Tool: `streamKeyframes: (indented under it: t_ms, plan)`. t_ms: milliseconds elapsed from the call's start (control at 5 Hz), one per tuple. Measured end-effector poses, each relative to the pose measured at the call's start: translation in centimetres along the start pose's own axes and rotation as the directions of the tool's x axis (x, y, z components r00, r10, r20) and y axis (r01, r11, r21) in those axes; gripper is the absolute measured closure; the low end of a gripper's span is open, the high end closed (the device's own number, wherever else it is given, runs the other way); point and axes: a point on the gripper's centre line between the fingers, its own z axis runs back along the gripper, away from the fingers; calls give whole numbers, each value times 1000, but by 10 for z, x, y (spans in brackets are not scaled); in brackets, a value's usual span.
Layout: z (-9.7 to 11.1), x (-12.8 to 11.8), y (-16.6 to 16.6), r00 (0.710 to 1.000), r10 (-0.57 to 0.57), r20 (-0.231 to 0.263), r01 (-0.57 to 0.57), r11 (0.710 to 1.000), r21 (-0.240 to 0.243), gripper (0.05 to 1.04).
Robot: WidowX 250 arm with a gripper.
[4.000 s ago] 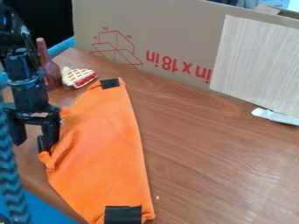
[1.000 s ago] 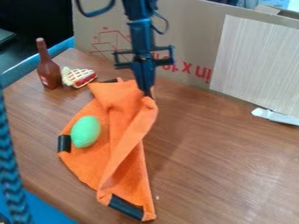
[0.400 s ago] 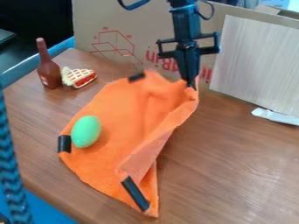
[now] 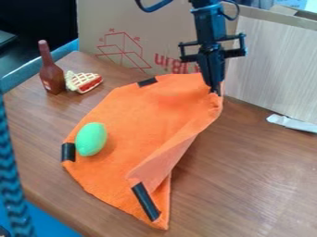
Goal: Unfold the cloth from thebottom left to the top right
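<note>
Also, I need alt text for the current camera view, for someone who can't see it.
A black gripper holds a corner of a mostly spread orange cloth, one edge folded over. A green egg-shaped object lies on it; beyond stand a brown bottle and toy pie.

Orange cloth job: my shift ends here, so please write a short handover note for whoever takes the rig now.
Gripper: closed on the far right corner of the orange cloth, at the right of the camera view.
Job's things: the cloth is spread over the table; a green egg-shaped object lies on its left part.
Done: most of the cloth is open.
Left: the right edge is folded over near the lower black strip. Likely next: draw the corner out, lay it flat and release.
</note>
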Motion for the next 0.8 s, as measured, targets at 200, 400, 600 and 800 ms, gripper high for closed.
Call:
streamKeyframes:
  t_ms: [200,400,600,800]
  plan:
    - [-2,0,0,1000,-6,-7,6,1000,0,1014]
    - [-10,1,-1,1000,15,-17,-15,1000,12,865]
    - [-15,0,-2,999,15,-36,-15,1000,-10,637]
    - [-27,-4,-1,995,45,-94,-50,998,-46,327]
